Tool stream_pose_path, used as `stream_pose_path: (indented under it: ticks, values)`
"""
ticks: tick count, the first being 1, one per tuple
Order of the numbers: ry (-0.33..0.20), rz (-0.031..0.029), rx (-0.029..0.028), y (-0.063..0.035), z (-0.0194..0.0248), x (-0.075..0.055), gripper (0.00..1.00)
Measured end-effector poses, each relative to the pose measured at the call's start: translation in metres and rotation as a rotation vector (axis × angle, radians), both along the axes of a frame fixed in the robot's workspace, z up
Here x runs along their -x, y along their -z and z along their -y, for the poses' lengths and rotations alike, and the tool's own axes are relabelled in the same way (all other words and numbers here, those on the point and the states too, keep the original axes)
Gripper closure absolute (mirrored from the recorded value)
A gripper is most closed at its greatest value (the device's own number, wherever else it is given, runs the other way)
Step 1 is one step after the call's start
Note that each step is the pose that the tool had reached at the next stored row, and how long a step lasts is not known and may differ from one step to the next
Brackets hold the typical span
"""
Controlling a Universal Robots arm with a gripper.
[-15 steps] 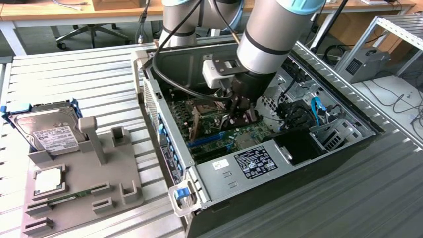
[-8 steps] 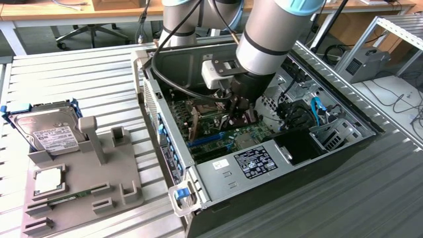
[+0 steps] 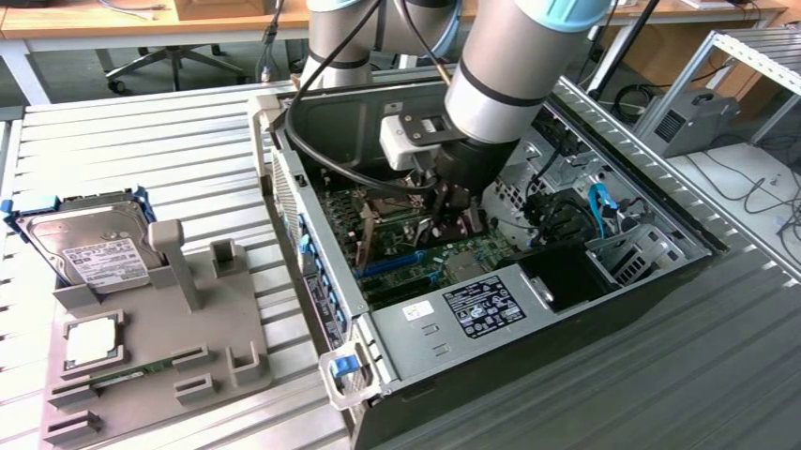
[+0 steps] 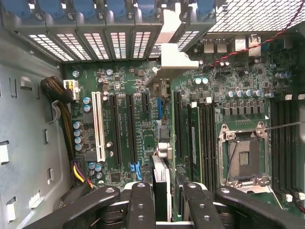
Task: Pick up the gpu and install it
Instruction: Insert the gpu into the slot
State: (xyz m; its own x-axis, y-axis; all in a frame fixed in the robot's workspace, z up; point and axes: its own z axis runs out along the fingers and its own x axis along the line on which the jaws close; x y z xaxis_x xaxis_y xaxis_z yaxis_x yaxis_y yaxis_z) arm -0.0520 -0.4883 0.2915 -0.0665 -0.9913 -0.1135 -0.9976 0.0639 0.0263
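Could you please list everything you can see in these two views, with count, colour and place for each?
computer case: one, dark, lying open on the slatted metal table.
motherboard: one, green, inside the case, under the gripper.
gpu: one, dark card seen edge-on with a silver bracket, held between the fingers above the expansion slots.
white expansion slot: one, white, on the motherboard beside the black slots.
CPU socket: one, silver frame, empty, on the motherboard.
power supply: one, grey with a black label, at the case's near end.
grey fixture tray: one, grey, on the exterior view's left.
hard drive: one, silver with a white label, leaning in the tray.
processor chip: one, silver, in a tray pocket.
gripper: one, black, closed on the gpu.
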Motion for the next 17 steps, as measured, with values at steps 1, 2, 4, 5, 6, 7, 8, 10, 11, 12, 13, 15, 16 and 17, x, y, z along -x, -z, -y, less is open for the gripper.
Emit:
stream_pose_path:
  ticks: [1, 2, 4, 5, 6, 7, 8, 10, 11, 12, 13, 15, 16, 17]
  values:
    - [0.0, -0.0001, 0.0, 0.0003, 0.0, 0.0002, 0.71]
    - [0.0, 0.0, 0.0, 0.0005, 0.0, 0.0005, 0.71]
    - [0.0, -0.0001, 0.0, 0.0008, 0.0, 0.0007, 0.71]
    - [0.0, 0.0, -0.0001, 0.001, 0.0, 0.0008, 0.71]
    - [0.0, 0.0, 0.0, 0.0011, 0.0, 0.0009, 0.71]
    - [0.0, 0.0, 0.0, 0.0012, 0.0, 0.001, 0.71]
    - [0.0, 0.0, 0.0, 0.0014, 0.0, 0.0011, 0.71]
    - [0.0, 0.0, 0.0, 0.0017, 0.0, 0.0013, 0.71]
    - [0.0, 0.0, 0.0, 0.002, 0.0, 0.0013, 0.71]
    - [0.0, -0.0001, 0.0001, 0.0021, 0.0, 0.0014, 0.71]
    - [0.0, 0.0, 0.0, 0.0022, 0.0, 0.0015, 0.71]
    - [0.0, 0.0, 0.0, 0.0025, 0.0, 0.0016, 0.71]
    - [0.0, 0.0, 0.0, 0.0026, 0.0, 0.0016, 0.71]
    - [0.0, 0.0, -0.0001, 0.0028, 0.0, 0.0017, 0.71]
